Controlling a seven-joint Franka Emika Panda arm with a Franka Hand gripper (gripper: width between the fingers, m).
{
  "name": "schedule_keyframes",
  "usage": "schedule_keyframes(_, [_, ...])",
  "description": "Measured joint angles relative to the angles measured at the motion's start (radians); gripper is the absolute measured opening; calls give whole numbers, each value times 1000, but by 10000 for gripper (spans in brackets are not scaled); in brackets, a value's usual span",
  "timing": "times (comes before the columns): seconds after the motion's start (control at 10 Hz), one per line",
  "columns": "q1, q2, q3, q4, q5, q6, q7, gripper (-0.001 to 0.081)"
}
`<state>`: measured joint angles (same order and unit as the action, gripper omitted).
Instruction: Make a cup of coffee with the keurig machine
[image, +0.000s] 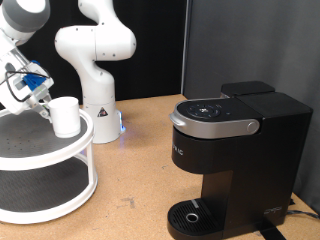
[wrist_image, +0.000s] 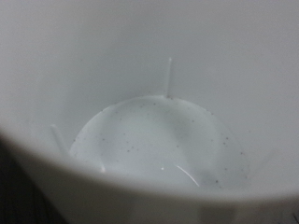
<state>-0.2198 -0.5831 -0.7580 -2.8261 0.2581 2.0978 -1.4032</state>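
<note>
The white cup (image: 66, 116) stands upright on the top tier of a round white two-tier stand (image: 25, 148) at the exterior view's left. My gripper (image: 40, 98) is at the cup's left side, by its rim, and its fingers are too small to make out. The wrist view looks straight down into the cup (wrist_image: 154, 140) from very close; its white inside is empty and no finger shows. The black keurig machine (image: 235, 150) stands at the exterior view's right with its lid down and its grey handle (image: 212, 124) lowered. Its round drip tray (image: 190, 214) is bare.
The arm's white base (image: 97, 95) stands behind the stand, at the table's back. The stand's lower tier (image: 40, 185) shows nothing on it. Brown tabletop (image: 135, 170) lies between the stand and the machine. A black curtain hangs behind.
</note>
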Motion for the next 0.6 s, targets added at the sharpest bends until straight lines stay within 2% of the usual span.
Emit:
schedule_keyframes(0.2, [-9,-1,1,-2,0,18,3,121])
schedule_keyframes(0.3, [-22,-3,5,-4,0,31,10,121])
schedule_keyframes(0.4, [-39,-11,11,-4,0,30,17,71])
schedule_keyframes(0.6, [-65,-45,20,4,0,-1,42,71])
